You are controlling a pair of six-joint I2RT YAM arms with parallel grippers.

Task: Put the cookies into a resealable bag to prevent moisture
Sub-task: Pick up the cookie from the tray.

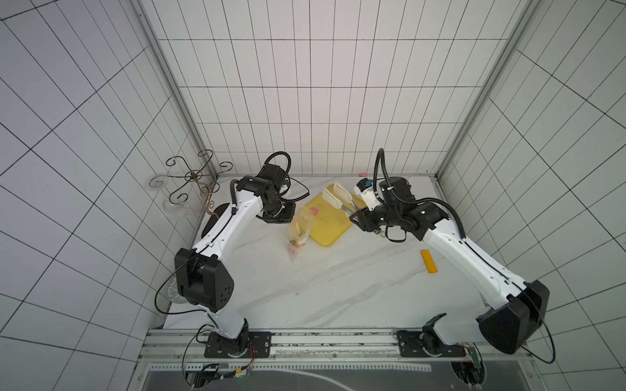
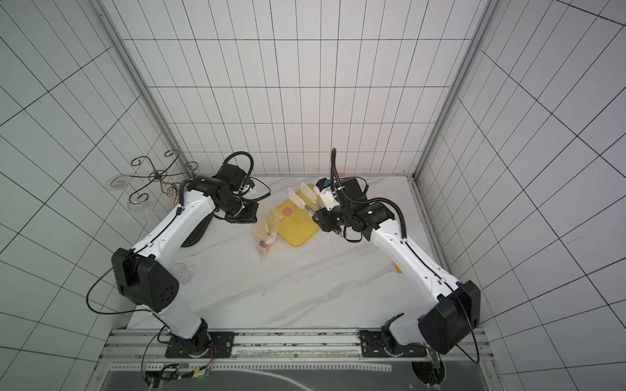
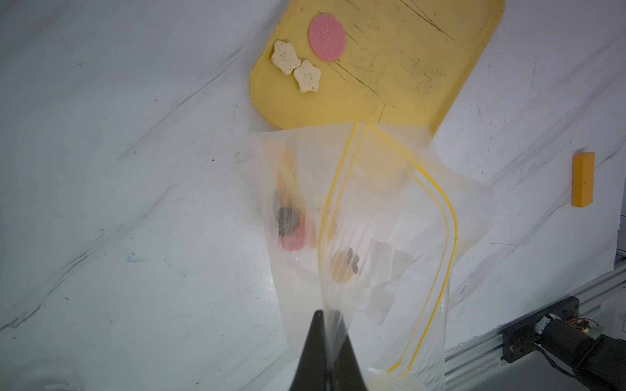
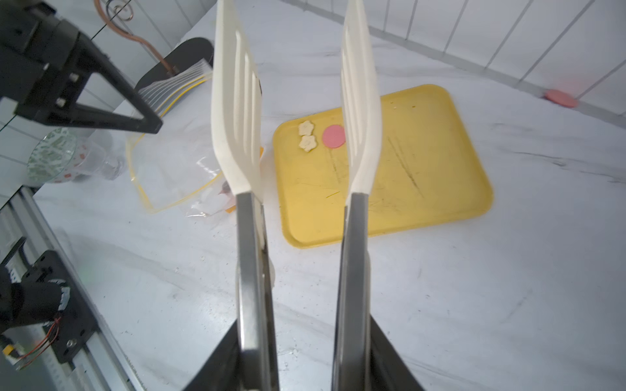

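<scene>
My left gripper [image 3: 327, 315] is shut on the edge of the resealable bag [image 3: 372, 210], a clear pouch with a yellow zip line that hangs open beside the yellow tray [image 3: 406, 67]. Inside the bag lie a dark round cookie [image 3: 288, 221], a pink one and a tan one. On the tray sit one pink round cookie [image 3: 327, 36] and two cream star cookies [image 3: 286, 57]. My right gripper [image 4: 303, 331] is shut on the handles of steel tongs [image 4: 237, 118], whose white slotted heads stand apart and empty above the tray's far end [image 1: 335, 199].
An orange block [image 1: 429, 261] lies on the marble table near the right arm. A stray pink disc [image 4: 560, 98] rests against the back wall. At the back left stand a wire stand [image 1: 193, 176], a black oval mat [image 1: 211, 220] and a glass [image 4: 67, 159].
</scene>
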